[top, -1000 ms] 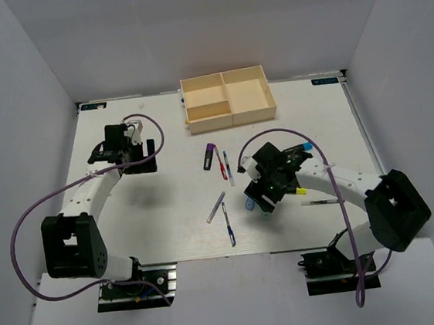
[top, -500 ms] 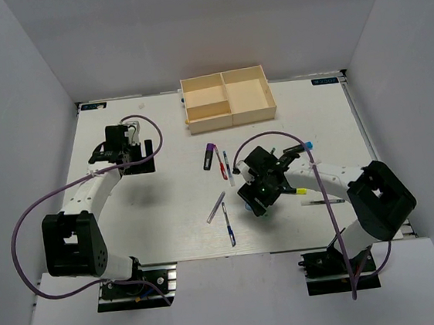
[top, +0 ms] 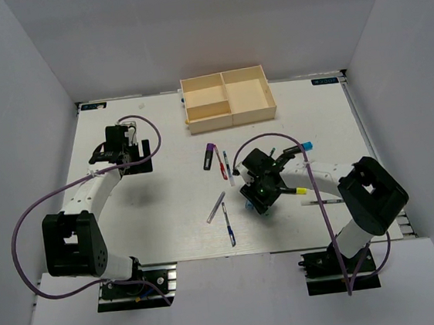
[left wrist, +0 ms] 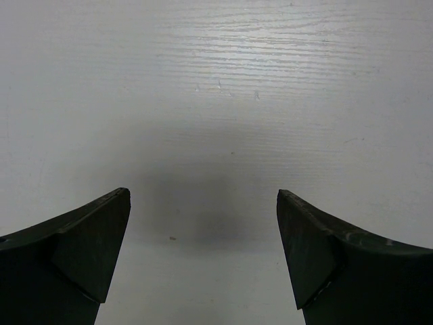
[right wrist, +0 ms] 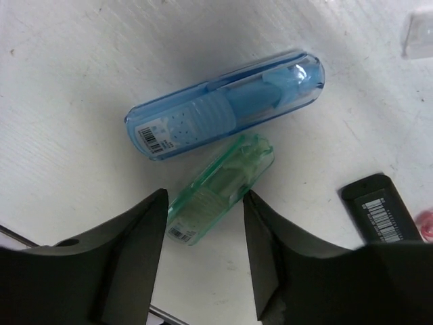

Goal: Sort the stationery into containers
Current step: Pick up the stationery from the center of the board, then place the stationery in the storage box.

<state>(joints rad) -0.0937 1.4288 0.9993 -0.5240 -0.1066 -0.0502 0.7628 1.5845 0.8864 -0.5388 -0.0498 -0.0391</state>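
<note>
Green piece [right wrist: 220, 188] — right hand [right wrist: 204, 198] astride (low)

A white, wood-grained tabletop [top: 170, 229] is filling the centre of the overhead frame, with pale grey walls [top: 20, 67] rising around it at left, right and top. A small dark label [top: 91, 106] is sitting at its upper left corner, a second label [top: 325, 81] at its upper right.

Table [top: 170, 237]: white, faint wood-grain finish, rect., matte. Back wall [top: 202, 24], L wall [top: 10, 114], R wall [top: 417, 71]: plain pale grey panels, enclosing 3 sides. Light: even, soft shadows.
</note>
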